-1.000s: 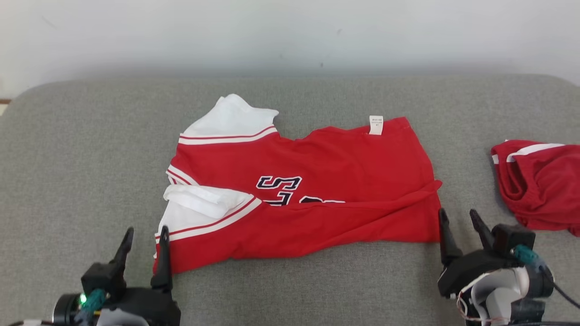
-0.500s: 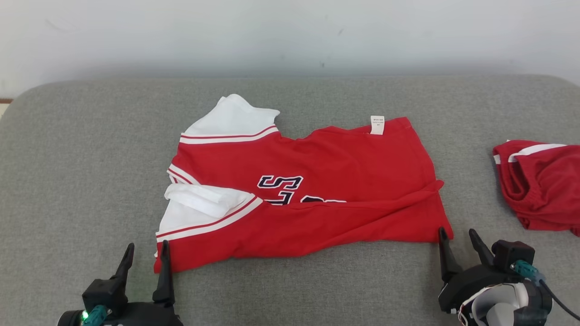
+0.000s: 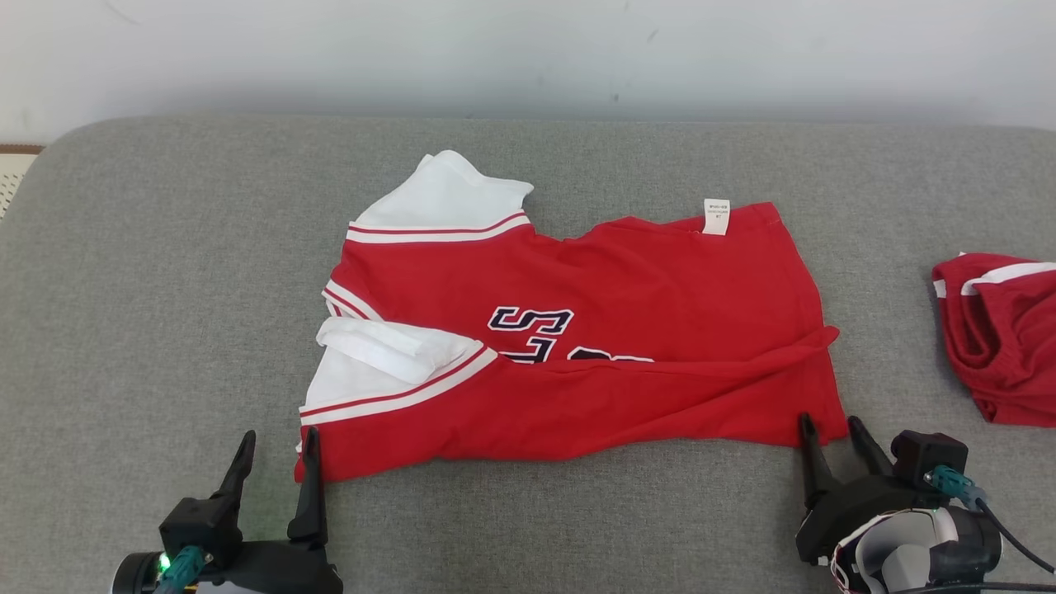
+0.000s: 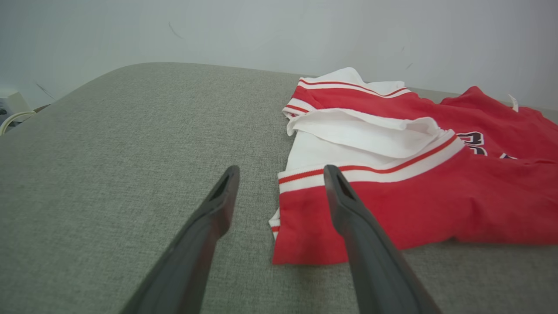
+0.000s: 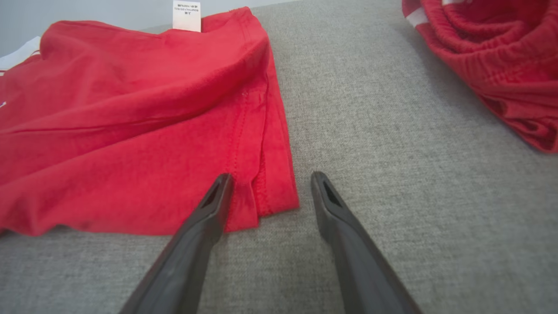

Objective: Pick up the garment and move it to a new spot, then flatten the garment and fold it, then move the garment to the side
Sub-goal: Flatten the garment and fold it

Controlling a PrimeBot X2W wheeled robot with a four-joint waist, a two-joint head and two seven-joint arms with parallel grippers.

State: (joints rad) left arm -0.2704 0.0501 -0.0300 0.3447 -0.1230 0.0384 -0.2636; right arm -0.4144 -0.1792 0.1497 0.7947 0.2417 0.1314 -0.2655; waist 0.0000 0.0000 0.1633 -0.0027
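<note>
Head view taken from above, aimed forward and down over grey cushion [image 3: 165, 247] toward pale wall [image 3: 528, 49]; whole red jersey [image 3: 594, 330] seen at middle distance.

Left wrist view set low, close over cushion, aimed along left gripper [image 4: 281, 170] at white sleeve [image 4: 362, 139] end of jersey.

Right wrist view set low and near, aimed along right gripper [image 5: 271, 175] at hem corner.

Care tag [image 3: 716, 216] and second red garment [image 3: 1002, 330] shared by head and right wrist views.

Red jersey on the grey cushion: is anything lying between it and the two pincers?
Nothing visible. The left pincer stands open at the near left corner of the red jersey, the right pincer open at its near right corner, bare grey cushion beneath. The other red garment lies apart, further right.
</note>
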